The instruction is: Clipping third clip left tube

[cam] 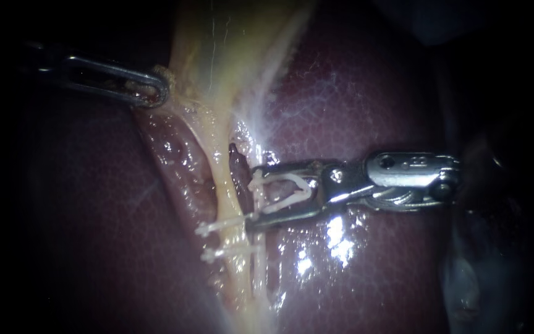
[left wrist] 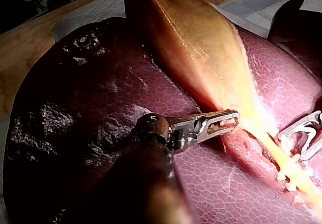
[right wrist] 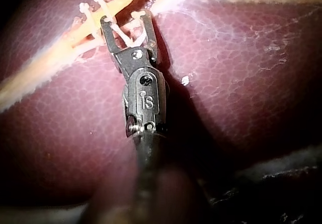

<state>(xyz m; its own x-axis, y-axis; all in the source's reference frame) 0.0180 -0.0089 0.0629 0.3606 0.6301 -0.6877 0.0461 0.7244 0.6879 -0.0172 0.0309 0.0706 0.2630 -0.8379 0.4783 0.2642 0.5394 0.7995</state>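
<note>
A dark red, glistening liver lies on a wooden worktop, with the yellow-tan gallbladder resting along it and narrowing to a point.

The left instrument reaches in from the left. Its slotted metal jaws are closed on the edge of the gallbladder, just where it narrows, and tissue shows through the slot.

From that narrow end a pale yellow strand, the left tube, runs down a wet groove in the liver. A thinner whitish strand runs close beside it on its right. Two white clips cross the tube, one just above the other.

The right instrument comes in from the right and lies low over the liver. Its jaws stand apart and hold an open clip, white and V-shaped, one arm against each jaw. The clip's mouth faces the left tube, just above the two fitted clips. The jaw tips sit right beside the tube, at the thin strand. Whether the clip already encloses either strand cannot be told.
</note>
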